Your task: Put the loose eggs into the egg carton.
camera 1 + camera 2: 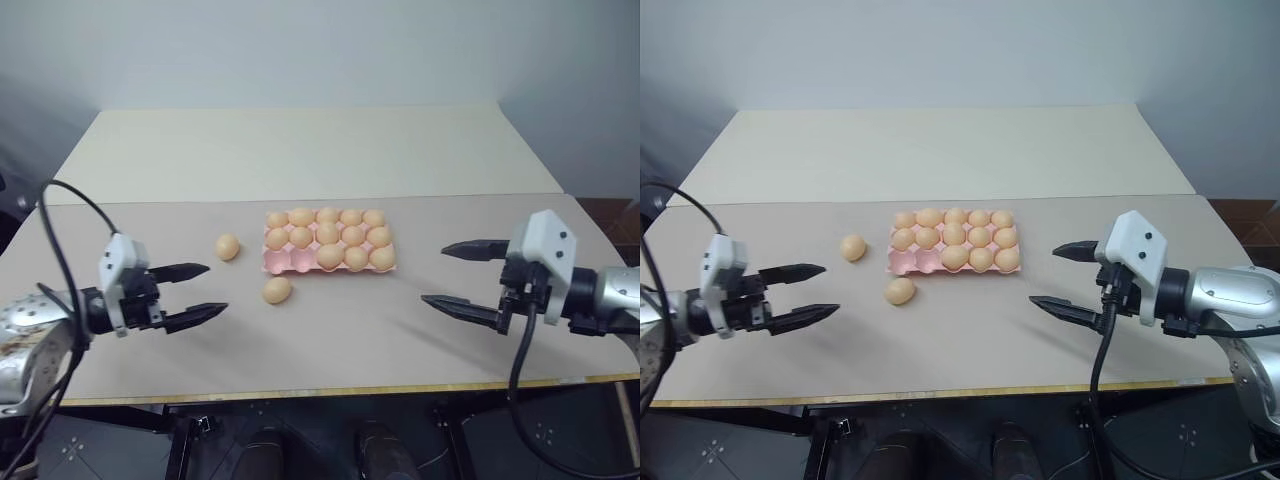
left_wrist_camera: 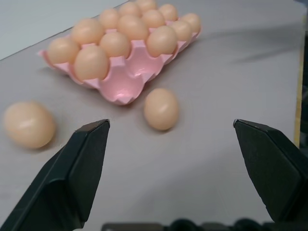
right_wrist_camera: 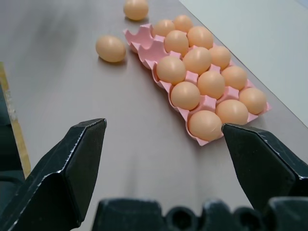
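Eggs, two of them loose, lie on the table (image 1: 150,400) at our left side. Nearest us, our left gripper (image 1: 190,294) hangs low over the tabletop with fingers spread wide and empty; our right gripper (image 1: 468,279) is likewise spread and empty, well apart on the far side of the carton. Ahead and to the right of the left gripper sits the nearer loose egg (image 1: 277,290), just beside the front corner of the egg carton (image 1: 276,262), its long axis slanting. The farther loose egg (image 1: 228,247) rests left of the carton. We judge the left arm nearer both. Two front-left cups stand empty; thirteen are filled
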Controlling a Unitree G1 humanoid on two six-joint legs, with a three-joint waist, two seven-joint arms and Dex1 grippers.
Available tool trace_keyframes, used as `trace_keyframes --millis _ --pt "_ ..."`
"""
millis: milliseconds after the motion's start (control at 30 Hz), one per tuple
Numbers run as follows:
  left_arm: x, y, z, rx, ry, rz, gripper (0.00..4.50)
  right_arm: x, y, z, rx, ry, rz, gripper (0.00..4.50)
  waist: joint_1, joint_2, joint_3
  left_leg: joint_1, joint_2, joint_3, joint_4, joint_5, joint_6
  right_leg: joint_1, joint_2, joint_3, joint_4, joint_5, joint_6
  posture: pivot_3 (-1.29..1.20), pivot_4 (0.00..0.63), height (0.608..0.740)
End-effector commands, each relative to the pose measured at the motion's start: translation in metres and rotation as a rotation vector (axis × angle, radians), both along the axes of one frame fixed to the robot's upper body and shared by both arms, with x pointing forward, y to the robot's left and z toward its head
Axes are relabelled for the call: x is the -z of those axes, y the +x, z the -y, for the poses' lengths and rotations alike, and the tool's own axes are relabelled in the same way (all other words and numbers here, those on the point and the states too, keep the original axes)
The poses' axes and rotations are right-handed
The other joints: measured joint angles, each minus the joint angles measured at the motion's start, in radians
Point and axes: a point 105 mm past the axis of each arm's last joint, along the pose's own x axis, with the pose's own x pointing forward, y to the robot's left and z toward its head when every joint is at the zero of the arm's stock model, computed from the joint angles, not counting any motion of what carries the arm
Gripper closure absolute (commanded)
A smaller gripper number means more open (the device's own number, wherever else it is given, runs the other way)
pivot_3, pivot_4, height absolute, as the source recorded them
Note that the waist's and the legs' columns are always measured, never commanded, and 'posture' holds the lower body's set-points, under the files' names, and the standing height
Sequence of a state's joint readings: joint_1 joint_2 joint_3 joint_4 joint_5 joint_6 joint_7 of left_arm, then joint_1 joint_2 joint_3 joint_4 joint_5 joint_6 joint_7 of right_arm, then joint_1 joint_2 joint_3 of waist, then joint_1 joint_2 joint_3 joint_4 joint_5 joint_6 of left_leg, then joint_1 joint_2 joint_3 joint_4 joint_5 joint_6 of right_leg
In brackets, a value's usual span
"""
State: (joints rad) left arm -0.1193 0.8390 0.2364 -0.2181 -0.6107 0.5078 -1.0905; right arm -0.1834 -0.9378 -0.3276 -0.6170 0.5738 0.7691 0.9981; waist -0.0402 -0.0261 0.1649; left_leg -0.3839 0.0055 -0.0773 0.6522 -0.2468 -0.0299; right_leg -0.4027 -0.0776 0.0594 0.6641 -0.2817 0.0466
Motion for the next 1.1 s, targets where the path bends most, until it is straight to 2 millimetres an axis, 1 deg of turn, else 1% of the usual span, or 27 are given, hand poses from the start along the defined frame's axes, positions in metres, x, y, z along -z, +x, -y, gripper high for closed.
trace_keyframes --millis 33,167,333,500,600,700,733,867,933,1000,1100 --pt "0.004 0.006 0.022 0.011 0.025 0.045 0.00 -0.008 0.002 -0.002 0.004 -0.009 0.060 0.02 -0.001 0.000 0.000 0.000 0.000 0.000 0.000 0.000 0.000 0.000 0.000 0.000 0.000 0.000 0.000 0.00 0.150 0.740" --pt "0.015 0.016 0.039 0.004 0.045 0.063 0.00 -0.009 0.006 -0.003 0.025 -0.004 0.077 0.02 0.000 0.000 0.000 -0.001 0.000 0.000 0.000 0.000 0.000 -0.001 0.000 0.000 0.000 0.000 0.000 0.00 0.150 0.740" --pt "0.025 0.030 0.067 0.014 0.054 0.091 0.00 -0.011 0.007 -0.003 0.040 -0.010 0.103 0.02 0.011 0.000 0.000 -0.002 -0.001 0.000 0.003 0.000 0.000 0.000 0.000 0.000 0.000 0.000 0.000 0.00 0.150 0.740" --pt "0.042 0.035 0.078 0.022 0.134 0.069 0.00 -0.014 0.006 -0.004 0.053 0.004 0.112 0.02 0.016 0.000 0.000 -0.003 -0.001 0.000 0.007 -0.002 0.004 0.000 0.000 0.000 0.000 0.000 0.000 0.00 0.150 0.740" --pt "0.055 0.043 0.085 -0.012 0.180 0.043 0.00 -0.014 0.005 -0.004 0.068 0.008 0.116 0.02 0.023 0.000 0.000 -0.003 -0.001 0.000 0.008 -0.002 0.004 0.000 0.000 0.000 0.000 0.000 0.000 0.00 0.150 0.740" --pt "0.057 0.048 0.089 -0.025 0.186 0.054 0.58 -0.015 0.004 -0.003 0.080 0.016 0.118 0.00 0.026 0.000 0.000 -0.004 -0.001 0.000 0.009 -0.002 0.004 0.000 0.000 0.000 0.000 0.000 0.000 0.00 0.150 0.740" --pt "0.056 0.048 0.090 -0.028 0.183 0.055 0.95 -0.015 0.003 -0.003 0.084 0.020 0.117 0.00 0.026 0.000 0.000 -0.004 -0.001 0.000 0.009 -0.002 0.004 0.000 0.000 0.000 0.000 0.000 0.000 0.00 0.150 0.740" --pt "0.054 0.050 0.088 -0.048 0.174 0.054 2.18 -0.015 0.003 -0.002 0.094 0.022 0.116 0.00 0.026 0.000 0.000 -0.004 -0.001 0.000 0.009 -0.003 0.004 0.000 0.000 0.000 0.000 0.000 0.000 0.00 0.150 0.740" --pt "0.051 0.050 0.083 -0.060 0.171 0.061 2.68 -0.016 0.004 -0.002 0.105 0.031 0.120 0.00 0.025 0.000 0.000 -0.004 -0.001 0.000 0.009 -0.002 0.004 0.000 0.000 0.000 0.000 0.000 0.000 0.00 0.150 0.740" --pt "0.046 0.049 0.079 -0.065 0.157 0.076 2.76 -0.016 0.005 -0.001 0.112 0.040 0.119 0.00 0.025 0.000 0.000 -0.004 -0.001 0.000 0.009 -0.003 0.004 0.000 0.000 0.000 0.000 0.000 0.000 0.00 0.150 0.740" --pt "0.033 0.045 0.078 -0.041 0.119 0.113 2.76 -0.015 0.003 -0.002 0.107 0.042 0.115 0.00 0.026 0.000 0.000 -0.004 -0.001 0.000 0.009 -0.003 0.004 0.000 0.000 0.000 0.000 0.000 0.000 0.00 0.150 0.740"
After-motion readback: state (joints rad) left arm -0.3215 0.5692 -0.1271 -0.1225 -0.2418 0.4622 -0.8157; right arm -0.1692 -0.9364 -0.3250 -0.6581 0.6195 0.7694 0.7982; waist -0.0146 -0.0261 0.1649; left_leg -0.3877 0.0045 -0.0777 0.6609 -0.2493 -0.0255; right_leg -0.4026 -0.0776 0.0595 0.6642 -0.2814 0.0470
